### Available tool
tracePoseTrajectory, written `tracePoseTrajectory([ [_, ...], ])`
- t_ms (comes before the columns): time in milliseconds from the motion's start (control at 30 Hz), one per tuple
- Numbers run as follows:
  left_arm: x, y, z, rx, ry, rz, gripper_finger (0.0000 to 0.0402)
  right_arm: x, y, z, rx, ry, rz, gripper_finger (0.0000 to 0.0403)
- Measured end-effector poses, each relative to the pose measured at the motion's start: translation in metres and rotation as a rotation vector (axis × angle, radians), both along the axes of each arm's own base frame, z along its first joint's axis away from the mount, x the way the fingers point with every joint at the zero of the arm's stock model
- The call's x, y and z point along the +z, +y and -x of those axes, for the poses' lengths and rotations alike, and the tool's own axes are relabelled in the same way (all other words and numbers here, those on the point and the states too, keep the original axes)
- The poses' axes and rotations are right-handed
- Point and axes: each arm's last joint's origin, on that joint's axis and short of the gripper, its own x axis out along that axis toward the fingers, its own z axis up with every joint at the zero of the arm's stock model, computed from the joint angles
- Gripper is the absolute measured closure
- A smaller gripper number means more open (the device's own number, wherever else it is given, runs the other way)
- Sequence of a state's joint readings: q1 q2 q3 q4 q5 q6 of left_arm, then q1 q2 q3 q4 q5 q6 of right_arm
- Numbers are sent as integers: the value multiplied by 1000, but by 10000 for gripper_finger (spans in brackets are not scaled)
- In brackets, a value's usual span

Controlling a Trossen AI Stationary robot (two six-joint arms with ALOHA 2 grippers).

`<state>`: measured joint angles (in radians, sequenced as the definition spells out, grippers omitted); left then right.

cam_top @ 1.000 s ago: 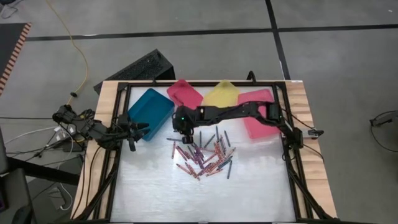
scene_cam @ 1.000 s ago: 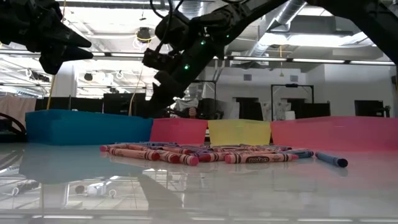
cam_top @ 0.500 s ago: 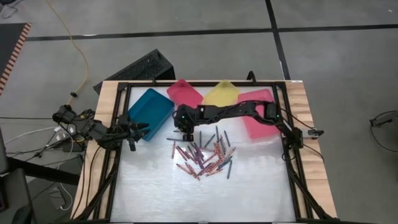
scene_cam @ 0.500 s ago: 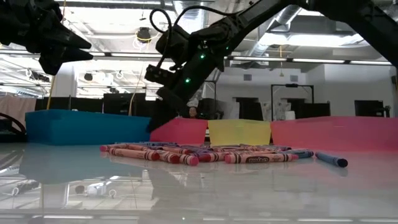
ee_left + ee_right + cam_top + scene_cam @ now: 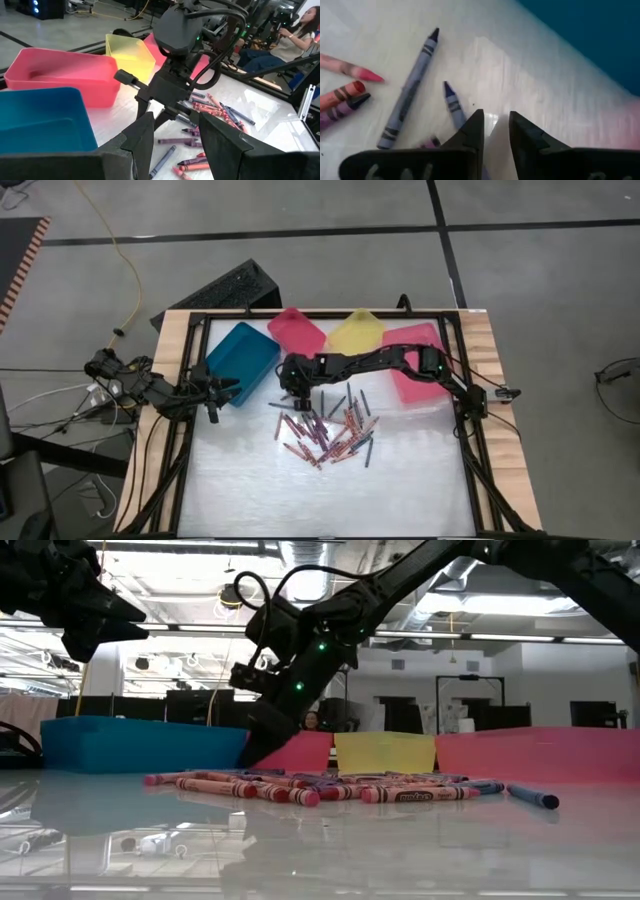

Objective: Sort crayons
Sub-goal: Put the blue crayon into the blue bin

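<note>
Since a second earlier we saw the right gripper sink almost straight down to the table, its fingers parted narrowly over a blue-grey crayon. The crayons lay heaped mid-table. The left gripper waited beside the teal bin; its fingers were partly open.

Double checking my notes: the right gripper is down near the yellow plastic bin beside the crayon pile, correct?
Not quite. The high view shows the right gripper near the teal plastic bin, not the yellow plastic bin, beside the crayon pile.

grey floor, yellow cable, ceiling lights
</note>
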<state>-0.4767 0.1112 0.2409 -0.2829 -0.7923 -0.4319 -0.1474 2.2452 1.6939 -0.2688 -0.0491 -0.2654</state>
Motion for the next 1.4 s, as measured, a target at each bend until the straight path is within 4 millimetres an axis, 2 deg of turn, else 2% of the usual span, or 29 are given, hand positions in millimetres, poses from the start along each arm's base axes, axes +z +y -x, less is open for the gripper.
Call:
tracePoseTrajectory([
  [267,0,0,0,2,0,0,256,0,-1,0,14,-1,6,315],
  [533,0,0,0,5,0,-1,256,18,8,4,51,-12,29,315],
  [733,0,0,0,8,-2,2,256,26,20,17,114,98,46,315],
  [900,0,0,0,8,-1,0,256,19,30,26,190,228,66,315],
  [967,0,0,0,8,-1,0,256,17,33,25,204,224,73,313],
  [1300,0,0,0,9,-3,7,256,19,36,19,183,176,134,238],
  [1400,0,0,0,5,-3,8,256,19,36,19,186,176,136,227],
])
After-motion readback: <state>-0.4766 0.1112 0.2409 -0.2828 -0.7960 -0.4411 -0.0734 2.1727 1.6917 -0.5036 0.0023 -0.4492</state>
